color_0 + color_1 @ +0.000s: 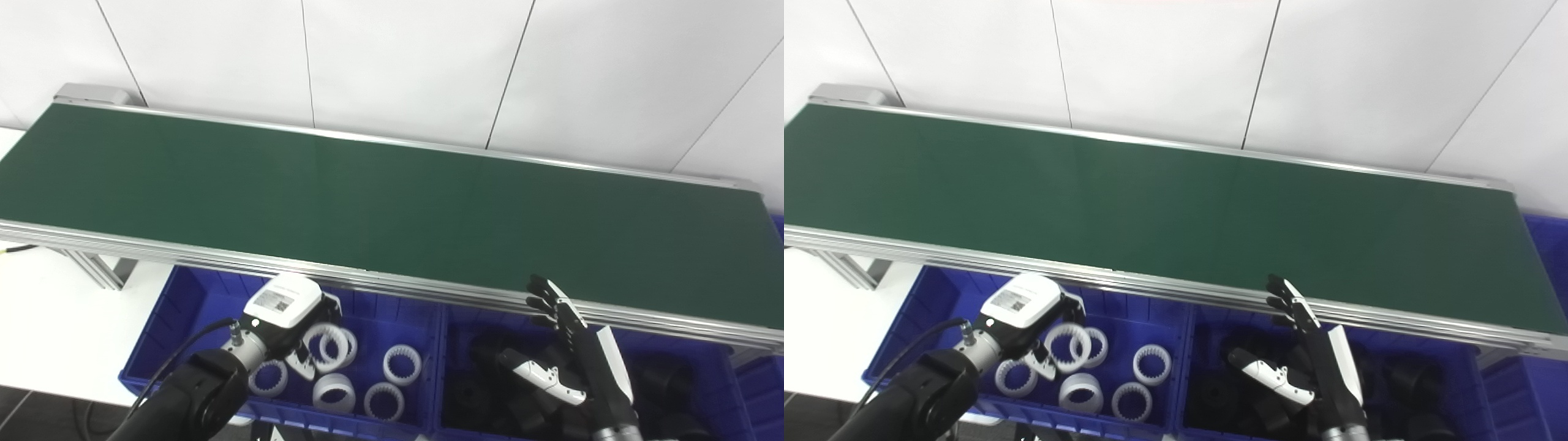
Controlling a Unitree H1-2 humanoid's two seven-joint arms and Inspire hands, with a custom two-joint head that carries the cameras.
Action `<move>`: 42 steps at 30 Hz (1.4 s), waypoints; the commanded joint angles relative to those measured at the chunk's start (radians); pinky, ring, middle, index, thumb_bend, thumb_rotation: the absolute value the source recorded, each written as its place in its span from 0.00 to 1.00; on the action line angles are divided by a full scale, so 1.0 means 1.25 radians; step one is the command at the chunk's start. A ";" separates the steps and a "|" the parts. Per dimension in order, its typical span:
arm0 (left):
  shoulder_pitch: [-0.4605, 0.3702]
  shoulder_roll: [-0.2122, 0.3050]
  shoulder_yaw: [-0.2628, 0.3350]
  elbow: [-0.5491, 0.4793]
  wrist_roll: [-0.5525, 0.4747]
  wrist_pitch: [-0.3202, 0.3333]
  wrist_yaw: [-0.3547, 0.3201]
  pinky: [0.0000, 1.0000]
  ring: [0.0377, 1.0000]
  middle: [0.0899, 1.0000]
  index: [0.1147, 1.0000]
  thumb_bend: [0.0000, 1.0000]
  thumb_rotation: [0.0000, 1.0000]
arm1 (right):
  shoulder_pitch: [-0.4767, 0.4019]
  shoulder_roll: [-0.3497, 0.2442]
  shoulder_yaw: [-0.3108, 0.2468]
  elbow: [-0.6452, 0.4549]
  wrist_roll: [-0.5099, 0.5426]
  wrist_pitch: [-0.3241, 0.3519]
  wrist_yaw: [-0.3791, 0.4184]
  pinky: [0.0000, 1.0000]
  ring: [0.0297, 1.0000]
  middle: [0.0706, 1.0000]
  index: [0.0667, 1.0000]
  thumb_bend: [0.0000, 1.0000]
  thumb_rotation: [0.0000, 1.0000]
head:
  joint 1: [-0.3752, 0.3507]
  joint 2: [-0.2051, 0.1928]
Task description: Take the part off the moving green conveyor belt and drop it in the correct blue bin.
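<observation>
The green conveyor belt (pixel 367 196) carries no part in either view. My left hand (pixel 288 312) hangs over the left blue bin (pixel 184 300), shut on a white toothed ring (pixel 324 329) held between fingers and thumb just above the other white rings (pixel 402 364). My right hand (pixel 588 355) is open, fingers straight and pointing at the belt's near rail, thumb out to the left. It holds nothing and sits above the right blue bin (pixel 459 318), which holds black parts (pixel 471 392).
The belt's aluminium near rail (pixel 429 288) overhangs the back of both bins. A white table (pixel 61 318) lies at the left. Part of another blue bin (pixel 759 380) shows at the far right. White wall panels stand behind the belt.
</observation>
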 commanded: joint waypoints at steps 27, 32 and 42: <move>0.018 -0.098 0.134 0.012 -0.693 -0.150 -0.057 0.70 0.78 0.83 0.87 0.88 0.23 | 0.019 0.004 0.002 -0.065 -0.005 0.028 0.010 0.76 0.84 0.87 0.90 0.78 0.52 | -0.085 0.004; 0.023 -0.095 0.132 0.064 -0.742 -0.212 -0.077 0.76 0.82 0.85 0.89 0.91 0.25 | 0.021 0.009 0.008 -0.066 -0.022 0.034 0.009 0.75 0.84 0.87 0.90 0.78 0.53 | -0.099 -0.007; 0.033 -0.108 0.178 0.093 -0.837 -0.224 -0.089 0.75 0.82 0.86 0.90 0.90 0.22 | 0.018 0.026 0.016 -0.059 -0.040 0.043 0.007 0.76 0.85 0.88 0.90 0.78 0.53 | -0.144 -0.017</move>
